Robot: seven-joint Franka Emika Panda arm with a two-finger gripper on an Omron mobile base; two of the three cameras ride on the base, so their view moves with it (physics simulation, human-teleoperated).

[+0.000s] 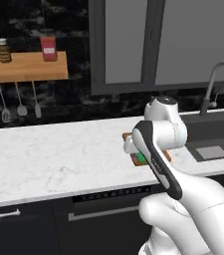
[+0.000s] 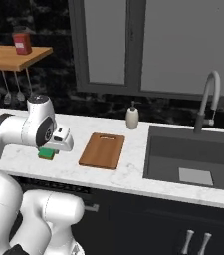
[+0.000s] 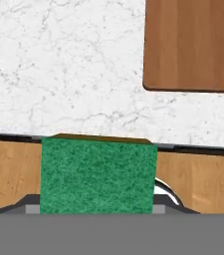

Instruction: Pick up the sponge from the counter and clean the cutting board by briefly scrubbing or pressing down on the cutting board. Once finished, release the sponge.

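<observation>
The long white marble-patterned counter (image 2: 128, 174) with faint grey veins runs across the scene above dark cabinets, and behind it rises a black, white-veined wall with a large grey-framed window (image 2: 148, 45). At the counter's right end a dark sunken sink (image 2: 193, 154) sits below a curved grey faucet (image 2: 208, 99). High on the wall to the left, an orange-brown wooden shelf (image 1: 26, 67) carries a red box (image 1: 48, 48) and a small dark jar (image 1: 4, 51), with metal utensils (image 1: 14, 104) hanging beneath it.

The flat rectangular reddish-brown wooden cutting board (image 2: 102, 150) lies on the counter just left of the sink; a small cream soap dispenser (image 2: 132, 117) stands behind it near the wall.

The white arm bends forward over the counter, and its end effector (image 2: 51, 149) sits to the left of the board. It is clenched on the small rectangular sponge (image 2: 47, 153), green on top with a yellow-orange bottom layer. In the hand view the sponge's green face (image 3: 98, 175) sits between the fingers, with the counter's front edge beyond it and a corner of the cutting board (image 3: 193, 45) further off, apart from the sponge. Whether the sponge is touching the counter or lifted just above it cannot be told.
</observation>
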